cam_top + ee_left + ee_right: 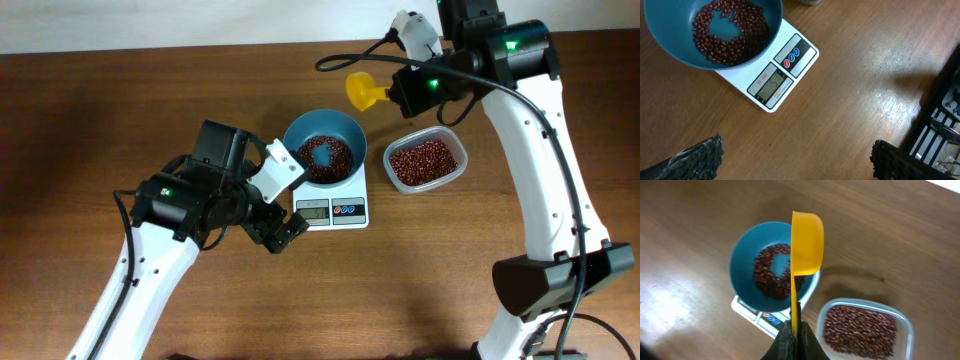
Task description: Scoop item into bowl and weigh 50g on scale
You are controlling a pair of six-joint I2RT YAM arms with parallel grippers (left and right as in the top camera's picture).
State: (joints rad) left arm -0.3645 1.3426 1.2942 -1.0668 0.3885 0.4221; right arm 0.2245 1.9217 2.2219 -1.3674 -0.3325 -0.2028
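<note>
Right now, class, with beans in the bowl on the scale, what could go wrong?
The open left gripper hovers close in front of the scale; a bump could upset the reading.
The right gripper pinches the yellow scoop only by its thin handle; it might twist during another scoop.

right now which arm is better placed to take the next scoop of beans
Right. The right gripper is shut on the yellow scoop, held up close to the clear container of beans and the bowl. The left gripper is open and empty, by the scale.

Teal bowl (325, 124), red-brown beans (330, 158), white scale (358, 192), possibly clear container (905, 330)
</note>
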